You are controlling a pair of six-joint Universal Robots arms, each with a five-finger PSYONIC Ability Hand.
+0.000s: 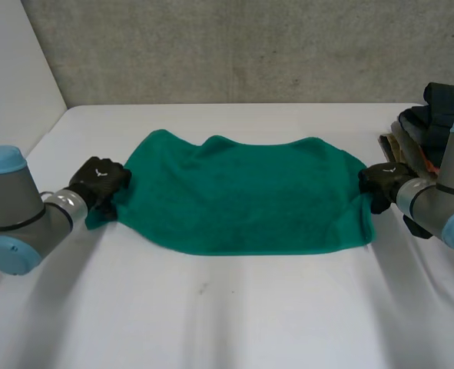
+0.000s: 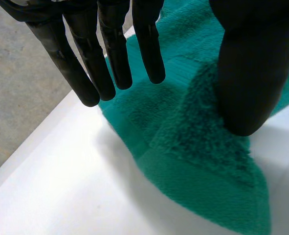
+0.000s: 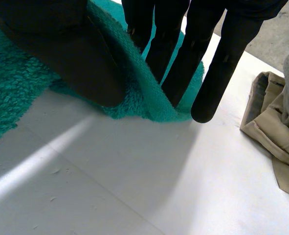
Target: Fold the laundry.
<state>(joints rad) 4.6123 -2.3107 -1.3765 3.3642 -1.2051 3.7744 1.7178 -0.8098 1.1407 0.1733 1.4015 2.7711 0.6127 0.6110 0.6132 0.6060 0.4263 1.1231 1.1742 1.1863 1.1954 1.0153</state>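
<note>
In the head view, the green towel [image 1: 242, 196] is lying spread on the white worktop [image 1: 234, 315], with one hand at each end, likely getting ready to fold it. In the left wrist view, the left hand [image 2: 247, 73] is resting with its fingers straight and apart, its thumb pressing the towel's corner. In the right wrist view, the right hand [image 3: 61, 44] is pinching the towel's edge, thumb against fingers.

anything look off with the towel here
Only slightly: the towel is not squared up, its far edge wavy with a dip rather than straight. The left hand and right hand sit at its two ends. Nothing looks spilled or damaged.
</note>
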